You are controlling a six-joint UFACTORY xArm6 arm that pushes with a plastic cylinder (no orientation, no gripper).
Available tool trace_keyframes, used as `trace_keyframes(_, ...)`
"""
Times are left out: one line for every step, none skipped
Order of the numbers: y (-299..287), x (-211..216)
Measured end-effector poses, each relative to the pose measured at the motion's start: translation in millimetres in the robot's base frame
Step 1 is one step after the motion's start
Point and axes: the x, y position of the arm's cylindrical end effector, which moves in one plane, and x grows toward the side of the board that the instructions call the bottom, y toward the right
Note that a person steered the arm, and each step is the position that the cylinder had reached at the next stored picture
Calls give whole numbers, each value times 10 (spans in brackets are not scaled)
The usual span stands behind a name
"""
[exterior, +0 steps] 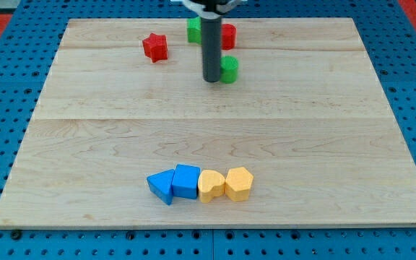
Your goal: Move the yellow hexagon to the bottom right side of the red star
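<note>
The yellow hexagon (239, 183) lies near the view's bottom, at the right end of a row of blocks. The red star (154, 48) lies near the view's top left of centre. My tip (211, 79) rests on the board in the upper middle, to the right of and below the red star, touching or almost touching the left side of a green block (229, 69). The tip is far behind the yellow hexagon.
A yellow heart-shaped block (210, 185), a blue block (185, 180) and a blue triangular block (162, 185) sit in the row left of the hexagon. Another green block (193, 29) and a red block (227, 36) sit behind the rod at the top.
</note>
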Motion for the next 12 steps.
trace_keyframes(83, -36)
trace_keyframes(284, -118)
trace_keyframes(307, -182)
trace_keyframes(808, 932)
trace_keyframes(1020, 2173)
trace_keyframes(685, 2627)
trace_keyframes(72, 2240)
trace_keyframes(-12, 1810)
trace_keyframes(107, 1814)
trace_keyframes(456, 1848)
trace_keyframes(340, 1644)
trace_keyframes(-82, 1314)
